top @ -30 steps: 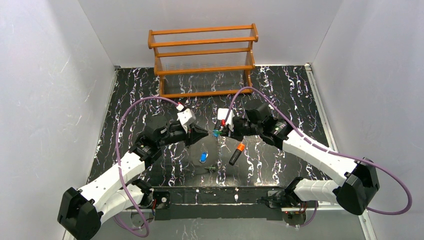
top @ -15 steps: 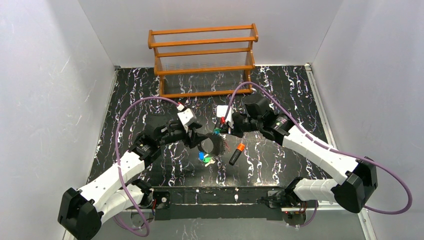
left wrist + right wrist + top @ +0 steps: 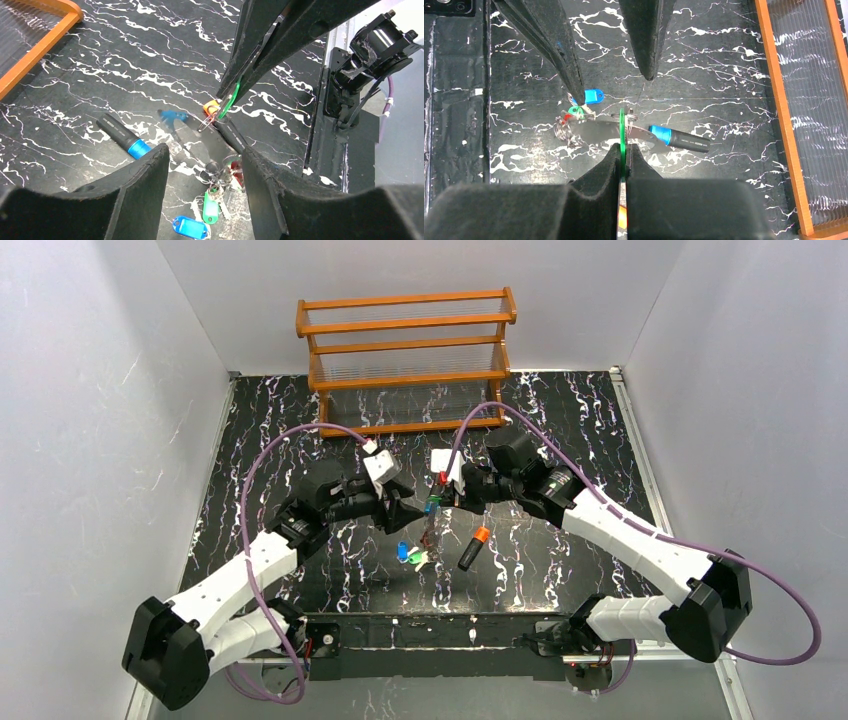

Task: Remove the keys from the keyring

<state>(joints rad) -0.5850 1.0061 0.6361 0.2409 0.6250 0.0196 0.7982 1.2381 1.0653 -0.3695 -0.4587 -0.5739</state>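
Observation:
My right gripper (image 3: 624,146) is shut on the edge of a green key (image 3: 622,122) and holds it above the table. Under that key hangs the keyring (image 3: 599,131), a blurred pale grey band; in the top view the keyring (image 3: 430,532) is a dim smear. My left gripper (image 3: 205,150) stands open just left of the right gripper (image 3: 437,503), with nothing between its fingers. Below it on the table lie a blue key (image 3: 190,227) and another green key (image 3: 211,207), next to small wire rings with a red piece (image 3: 232,172).
A black marker with a blue cap (image 3: 122,136) and another with an orange cap (image 3: 470,548) lie on the black marbled table (image 3: 560,420). An orange wooden rack (image 3: 405,360) stands at the back. White walls close in both sides.
My left gripper has opened and let go, then moved slightly to the right. The keyring has swung down under the right gripper, which still holds the green key and has risen a little.

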